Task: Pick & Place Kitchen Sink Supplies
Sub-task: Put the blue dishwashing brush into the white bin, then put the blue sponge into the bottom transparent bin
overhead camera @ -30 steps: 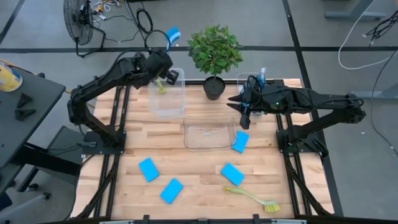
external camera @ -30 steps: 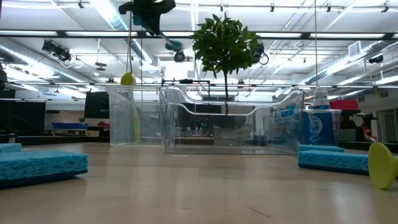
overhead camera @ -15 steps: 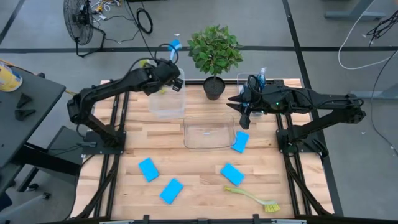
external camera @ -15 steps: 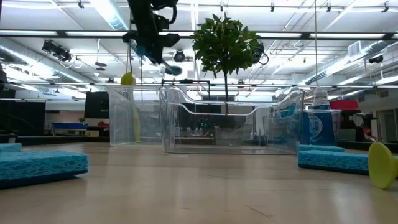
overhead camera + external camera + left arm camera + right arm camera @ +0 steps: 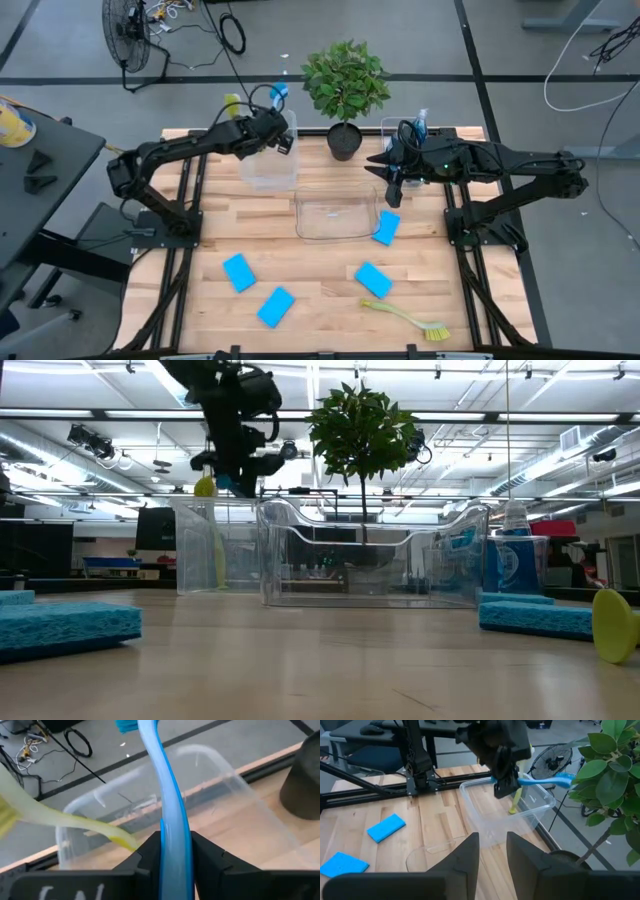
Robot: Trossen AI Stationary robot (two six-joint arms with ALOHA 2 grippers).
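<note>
We see the left arm reaching over the table's far edge, its pincer [image 5: 175,851] clenched on the handle of the blue brush [image 5: 167,795], which it holds above the tall clear bin [image 5: 268,150] where a yellow-green brush [image 5: 60,817] already leans. The right arm stretches in level from the side, its pincer [image 5: 392,178] empty, fingers slightly parted, above the table beside the low bin [image 5: 336,216].
</note>
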